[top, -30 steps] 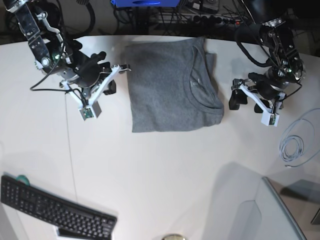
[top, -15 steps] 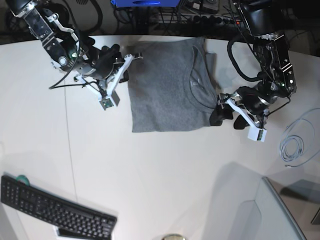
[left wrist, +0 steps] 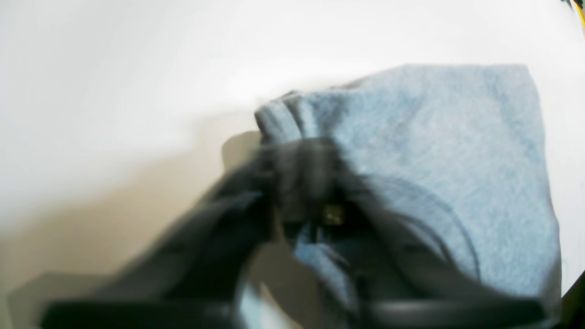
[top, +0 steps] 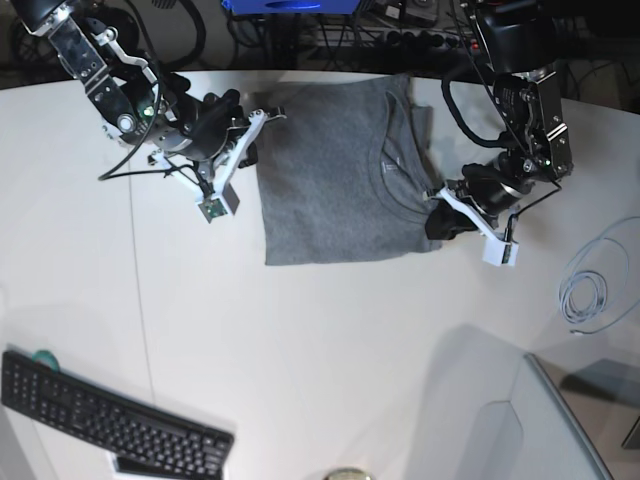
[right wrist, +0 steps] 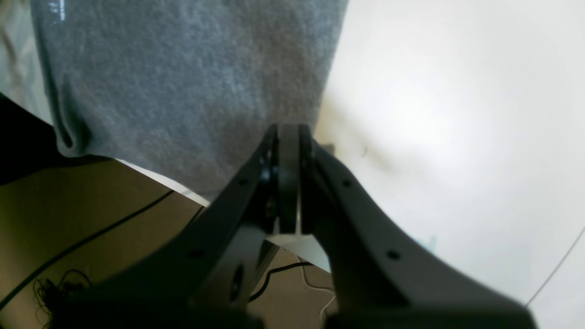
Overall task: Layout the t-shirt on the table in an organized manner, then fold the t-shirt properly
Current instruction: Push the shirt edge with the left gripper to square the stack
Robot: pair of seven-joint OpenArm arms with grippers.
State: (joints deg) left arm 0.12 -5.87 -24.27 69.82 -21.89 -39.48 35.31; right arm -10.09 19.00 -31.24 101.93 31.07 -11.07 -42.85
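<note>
The grey t-shirt (top: pixel 340 170) lies folded into a rectangle on the white table (top: pixel 330 340), near its far edge. My left gripper (top: pixel 437 222) is at the shirt's near right corner. In the blurred left wrist view this gripper (left wrist: pixel 315 183) is closing on the t-shirt (left wrist: pixel 434 151), with a strip of fabric between the fingers. My right gripper (top: pixel 258 122) is at the shirt's far left corner. The right wrist view shows it (right wrist: pixel 288 132) shut, tips at the edge of the t-shirt (right wrist: pixel 183 68), nothing visible between the jaws.
A black keyboard (top: pixel 110 420) lies at the near left. A coiled white cable (top: pixel 590 295) rests at the right edge. A grey slab (top: pixel 520 430) fills the near right corner. Cables and a power strip (top: pixel 430 40) lie beyond the far edge.
My left gripper moved in from the right to the shirt's corner and is closing on it. My right gripper moved up to the shirt's far left corner and stayed shut.
</note>
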